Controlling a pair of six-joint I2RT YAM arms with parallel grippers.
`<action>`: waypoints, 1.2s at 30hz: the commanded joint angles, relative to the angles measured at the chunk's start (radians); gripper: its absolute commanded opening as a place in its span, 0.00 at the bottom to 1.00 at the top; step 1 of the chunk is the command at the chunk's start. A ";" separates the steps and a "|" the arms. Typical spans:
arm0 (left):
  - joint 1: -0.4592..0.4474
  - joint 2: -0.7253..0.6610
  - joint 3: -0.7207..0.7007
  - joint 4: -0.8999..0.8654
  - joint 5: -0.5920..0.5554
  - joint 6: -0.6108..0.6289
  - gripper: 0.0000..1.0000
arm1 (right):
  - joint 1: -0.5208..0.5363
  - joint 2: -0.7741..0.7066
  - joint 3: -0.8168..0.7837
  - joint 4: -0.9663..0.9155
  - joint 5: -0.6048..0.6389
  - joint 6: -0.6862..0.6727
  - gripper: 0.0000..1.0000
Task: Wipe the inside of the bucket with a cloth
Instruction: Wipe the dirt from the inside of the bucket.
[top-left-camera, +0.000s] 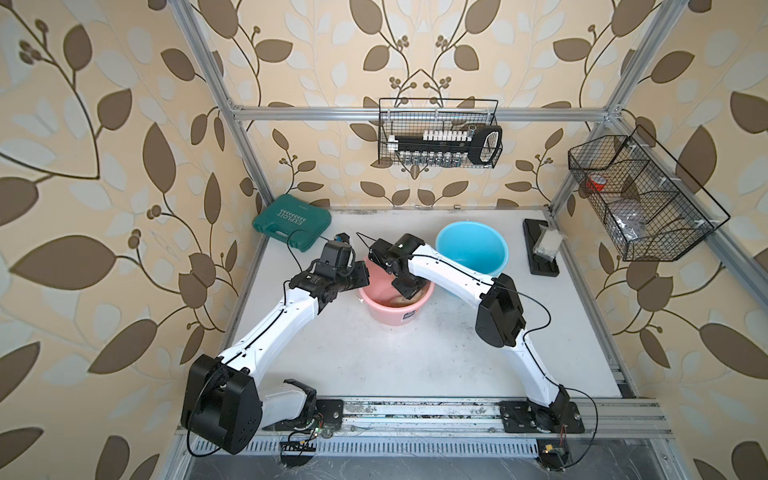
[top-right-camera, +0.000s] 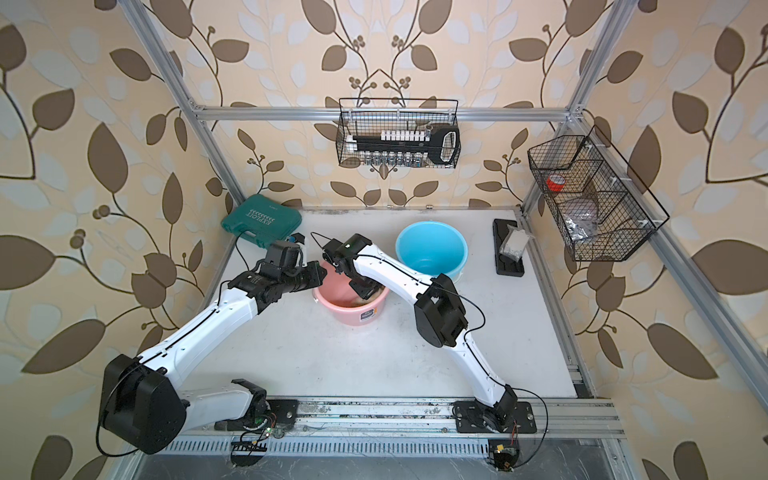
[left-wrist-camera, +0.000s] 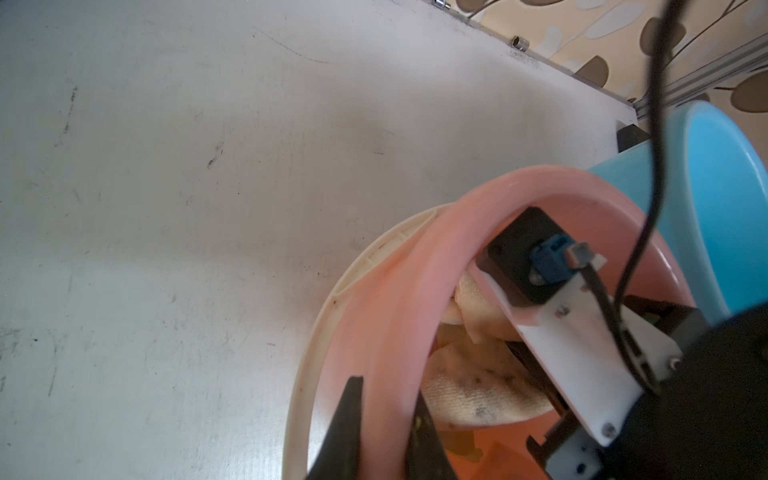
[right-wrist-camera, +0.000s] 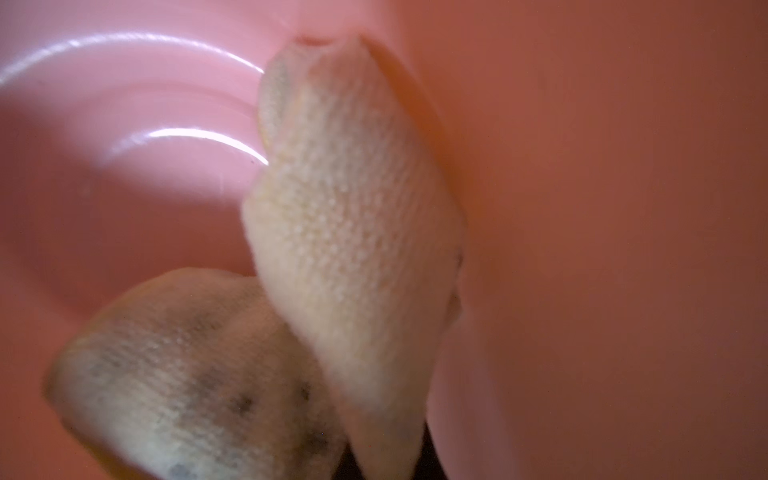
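White tabletop carrying two buckets. The blue bucket stands upright toward the rear, just beside the pink bucket, which stands upright near the middle, between the two arms. The cloth, pale yellow with dark specks, is bunched inside the pink bucket: one fold lies against the inner wall, and another hangs lower, over the bucket's floor. The right end effector reaches down into the pink bucket, its jaws closed on the cloth. The left end effector is clamped on the pink bucket's rim, one finger outside the wall and one inside.
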 joint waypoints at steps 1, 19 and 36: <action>-0.002 -0.015 0.014 0.013 -0.002 0.026 0.00 | -0.054 0.091 0.000 -0.035 -0.002 0.038 0.00; -0.002 -0.009 0.026 -0.007 0.009 0.028 0.00 | -0.049 0.290 0.055 -0.003 -0.464 0.025 0.00; -0.002 -0.015 0.032 -0.030 -0.002 0.024 0.00 | -0.055 0.099 -0.040 0.290 -1.209 0.027 0.00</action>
